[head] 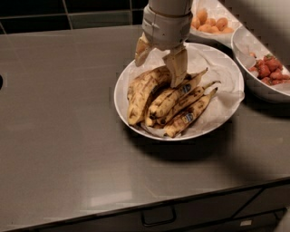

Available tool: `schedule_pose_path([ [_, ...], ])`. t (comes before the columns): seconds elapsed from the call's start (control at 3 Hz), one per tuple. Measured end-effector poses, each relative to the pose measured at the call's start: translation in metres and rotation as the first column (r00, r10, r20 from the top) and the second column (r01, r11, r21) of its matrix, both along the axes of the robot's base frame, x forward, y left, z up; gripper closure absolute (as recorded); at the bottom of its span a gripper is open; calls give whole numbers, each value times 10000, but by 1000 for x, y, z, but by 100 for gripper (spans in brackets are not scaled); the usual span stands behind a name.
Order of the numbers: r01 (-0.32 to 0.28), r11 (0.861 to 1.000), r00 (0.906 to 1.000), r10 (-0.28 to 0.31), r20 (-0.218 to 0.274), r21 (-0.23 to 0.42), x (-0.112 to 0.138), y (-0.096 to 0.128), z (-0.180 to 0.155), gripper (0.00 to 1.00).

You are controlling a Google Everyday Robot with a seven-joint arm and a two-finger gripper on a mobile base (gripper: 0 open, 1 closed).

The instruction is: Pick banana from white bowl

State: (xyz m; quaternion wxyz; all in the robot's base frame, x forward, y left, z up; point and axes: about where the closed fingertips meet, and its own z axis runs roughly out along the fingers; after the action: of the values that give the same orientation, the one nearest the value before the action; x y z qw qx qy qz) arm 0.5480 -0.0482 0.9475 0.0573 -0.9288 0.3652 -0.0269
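The grey-brown counter (59, 131) carries the white bowl (117, 96). Black wall tiles (90, 11) run behind the bowl, and a drawer handle (158, 215) sits below its front.

The gripper (159, 61) hangs over the bowl's rear left part. Its fingers are spread wide and grip nothing. The finger (177, 68) nearer the bowl's centre touches the piled fruit.

The banana (141, 94) lies at the bowl's left side. Its long axis is diagonal, with the stem toward the bowl's rear and the tip toward the front-left rim.

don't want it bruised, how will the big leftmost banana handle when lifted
Probably soft: the banana is heavily brown-mottled, so it may squash. It leans on neighbours in the white bowl, which could shift. The claw sits open over its upper end.
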Motion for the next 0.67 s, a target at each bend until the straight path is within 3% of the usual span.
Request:
schedule_pose_path([
  [0.33,0,10000,10000,0,0,0,0,0,0,32],
  [0.67,0,10000,10000,0,3,0,0,0,0,38],
])
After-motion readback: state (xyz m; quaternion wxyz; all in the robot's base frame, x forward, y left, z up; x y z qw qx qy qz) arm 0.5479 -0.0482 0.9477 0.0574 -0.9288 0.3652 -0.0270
